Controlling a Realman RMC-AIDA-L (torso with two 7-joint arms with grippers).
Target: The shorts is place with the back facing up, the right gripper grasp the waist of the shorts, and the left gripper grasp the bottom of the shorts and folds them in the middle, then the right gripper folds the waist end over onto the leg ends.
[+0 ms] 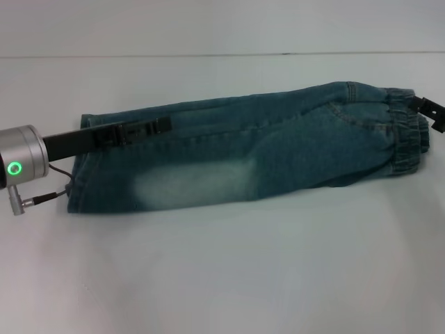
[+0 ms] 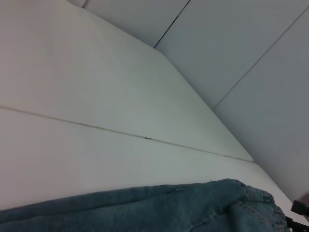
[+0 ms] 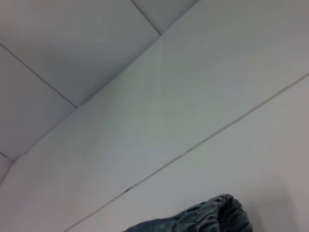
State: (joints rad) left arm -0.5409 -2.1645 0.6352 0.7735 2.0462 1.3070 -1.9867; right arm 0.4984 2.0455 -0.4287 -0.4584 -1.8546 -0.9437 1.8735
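Head view first: the shorts (image 1: 257, 149) lie across the white table (image 1: 222, 278) as a long narrow strip, already doubled lengthwise, running from nine o'clock to three o'clock. The left gripper (image 1: 142, 130) reaches in from nine o'clock, silver wrist and green light showing, its black fingers hovering above the leg ends (image 1: 83, 167). They are open, not holding the shorts, which fits the job of carrying one leg over the other being done. Over at three o'clock, only a sliver of the right gripper (image 1: 427, 111) shows at the ruffled waist (image 1: 410, 132); it touches the band, but whether its claw is pinched or parted, I cannot tell. My read: the middle fold is done or nearly done, and the waist-over-legs fold is next.

Left wrist view: mostly bare table and wall panels, with the shorts (image 2: 159, 208) along the low edge, the gathered waist (image 2: 263, 203) at the far end and a dark bit of the right gripper (image 2: 300, 212) just beyond it. No own fingers visible.

Right wrist view: table again, and just the puckered waist (image 3: 212, 215) poking in at six o'clock, close under the camera, so this arm sits right at the band.
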